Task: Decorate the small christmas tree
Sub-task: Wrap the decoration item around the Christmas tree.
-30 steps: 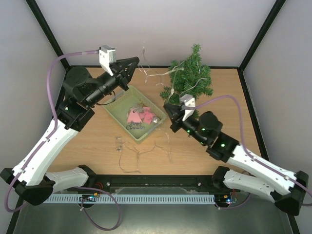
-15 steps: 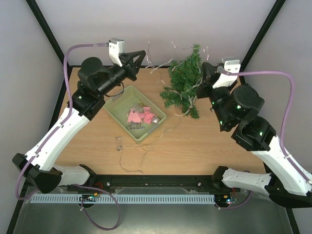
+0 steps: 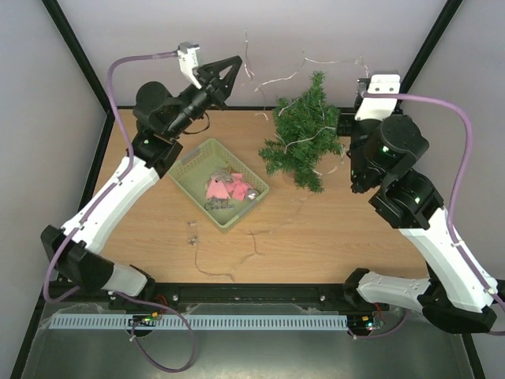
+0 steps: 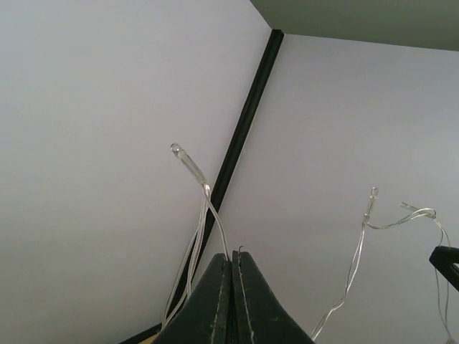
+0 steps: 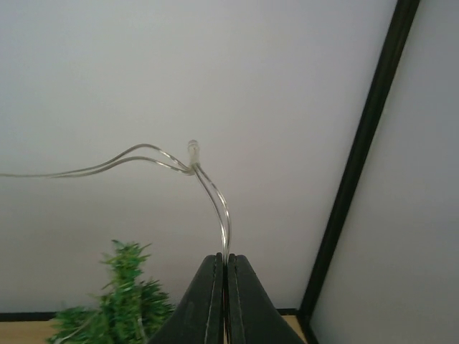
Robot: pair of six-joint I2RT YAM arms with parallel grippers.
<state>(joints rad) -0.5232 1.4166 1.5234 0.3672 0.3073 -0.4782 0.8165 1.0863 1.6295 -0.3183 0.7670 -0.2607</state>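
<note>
At the far edge of the table, the small christmas tree stood upright between the two arms, just right of the pale green basket; a second earlier it had stood in the same place with the right arm low on its near side. That arm had since swung up and to the far right, its wrist raised above the tree's right flank. The left arm had also risen, forearm stretched toward the far wall left of the tree. The light string had been lifted with them: it hung in a slack span over the treetop, and less of it lay on the table near the basket. The left gripper was pressed together on the string, which rose between its fingertips. The right gripper was likewise clamped on a looped strand, the treetop showing below it. In the overhead view the right fingers were hidden behind the wrist camera. The thin wire was hard to trace across the branches. The basket's pink contents could not be identified.
</note>
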